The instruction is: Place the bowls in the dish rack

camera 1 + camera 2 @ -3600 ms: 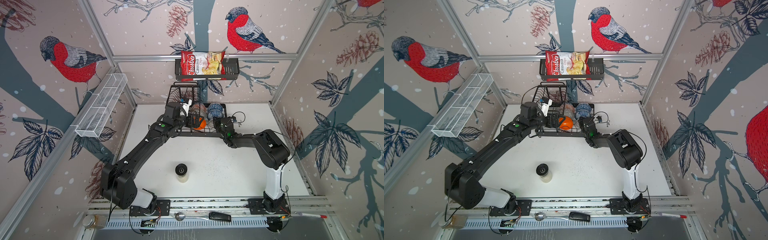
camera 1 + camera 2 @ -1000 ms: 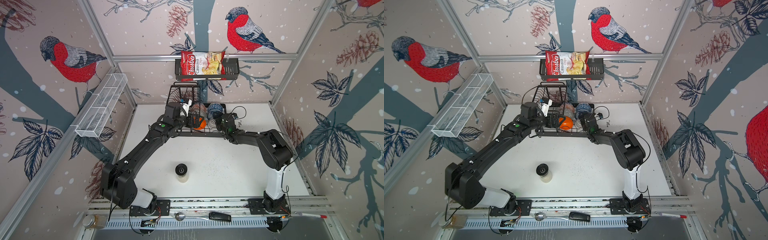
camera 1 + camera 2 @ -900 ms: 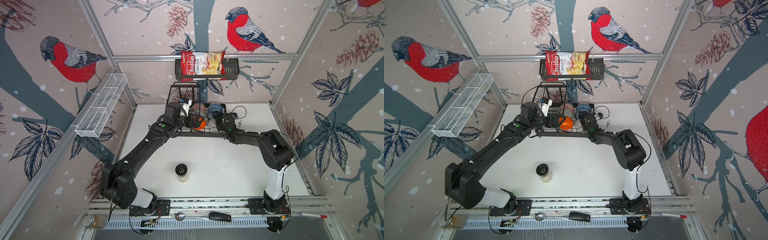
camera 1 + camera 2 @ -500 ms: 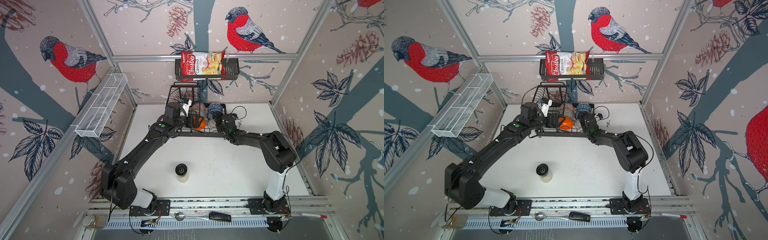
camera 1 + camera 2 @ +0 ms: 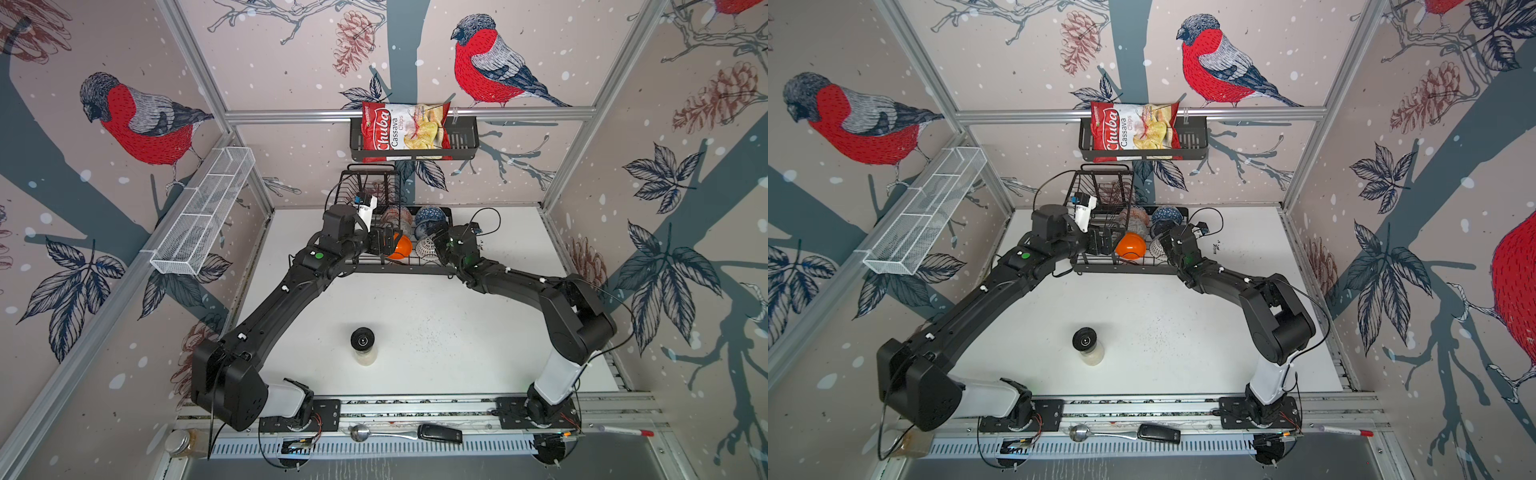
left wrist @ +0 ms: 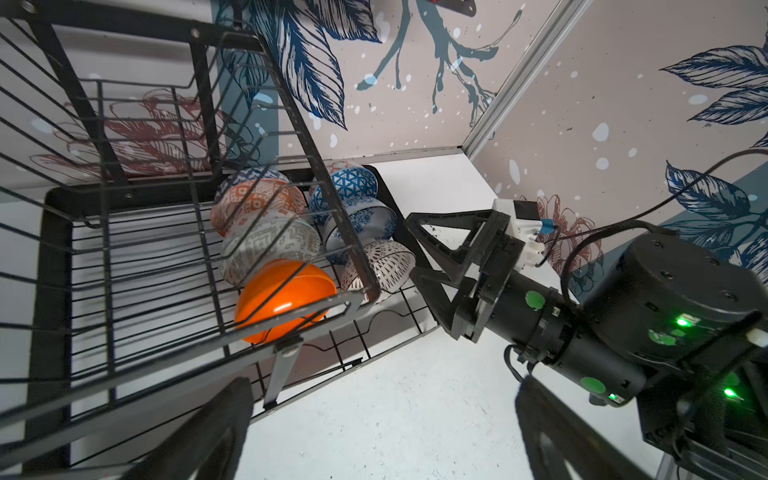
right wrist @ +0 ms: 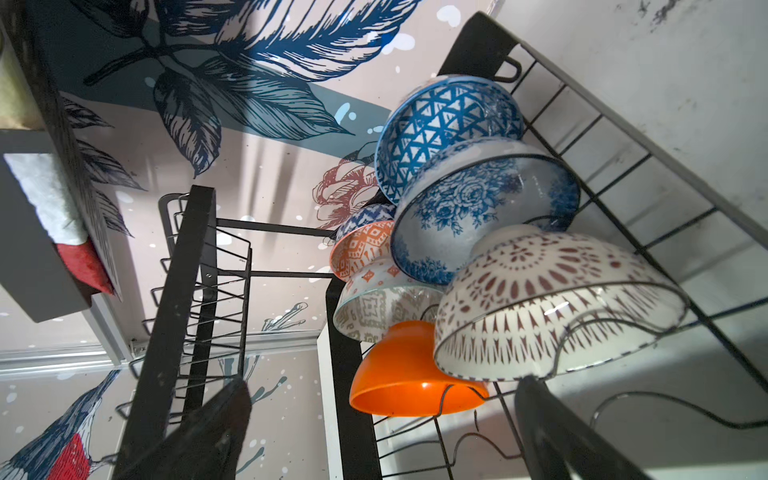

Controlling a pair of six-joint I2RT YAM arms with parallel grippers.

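In the lower tray of the dish rack (image 5: 409,270), at the back of the surface (image 5: 436,324), we've got the bowls leaning on edge in two rows. The plain orange bowl (image 6: 286,299) and the white bowl with brown lattice (image 7: 552,303) sit nearest the front. Our right hand (image 6: 413,249) is just beside the lattice one, jaws spread wide, gripping nothing. Our left hand (image 5: 383,243) is wide open too and empty, up well above the orange bowl.
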